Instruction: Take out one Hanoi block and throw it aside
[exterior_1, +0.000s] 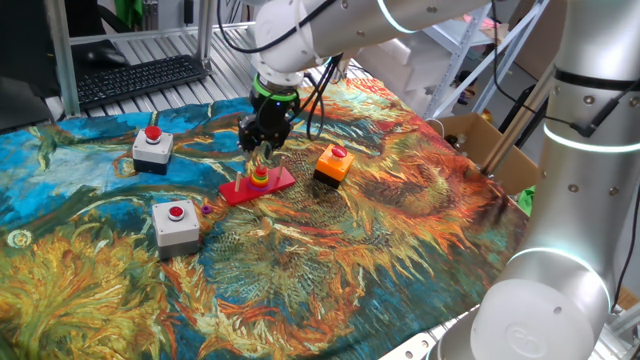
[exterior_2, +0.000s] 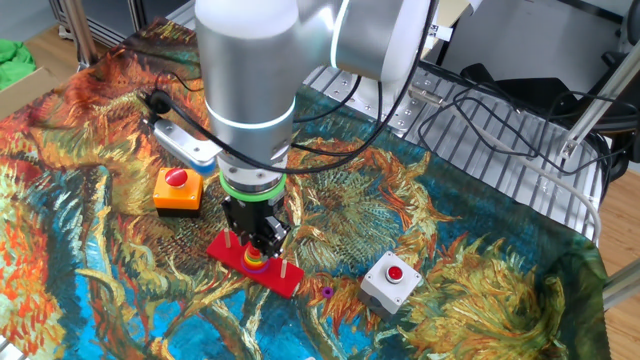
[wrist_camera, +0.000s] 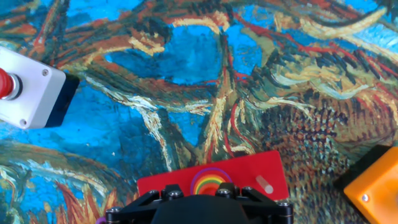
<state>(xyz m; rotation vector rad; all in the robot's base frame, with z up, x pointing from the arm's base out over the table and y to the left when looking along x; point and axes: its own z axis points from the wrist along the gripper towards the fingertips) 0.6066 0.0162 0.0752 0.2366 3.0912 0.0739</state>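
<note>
The Hanoi tower is a red base (exterior_1: 283, 182) with a stack of rainbow-coloured rings (exterior_1: 258, 179) on its middle peg. It also shows in the other fixed view, base (exterior_2: 287, 278) and rings (exterior_2: 255, 262), between two bare wooden pegs. My gripper (exterior_1: 261, 146) hangs straight over the rings, fingers pointing down, just above the top of the stack (exterior_2: 254, 243). In the hand view the rings (wrist_camera: 210, 180) sit between the two finger bases, on the red base (wrist_camera: 249, 171). The jaws stand apart with nothing in them.
An orange button box (exterior_1: 333, 163) (exterior_2: 177, 190) (wrist_camera: 373, 186) stands close beside the base. Two grey boxes with red buttons (exterior_1: 152, 147) (exterior_1: 176, 222) are on the painted cloth; one shows in the hand view (wrist_camera: 28, 87). A small purple piece (exterior_2: 327, 292) lies near the base.
</note>
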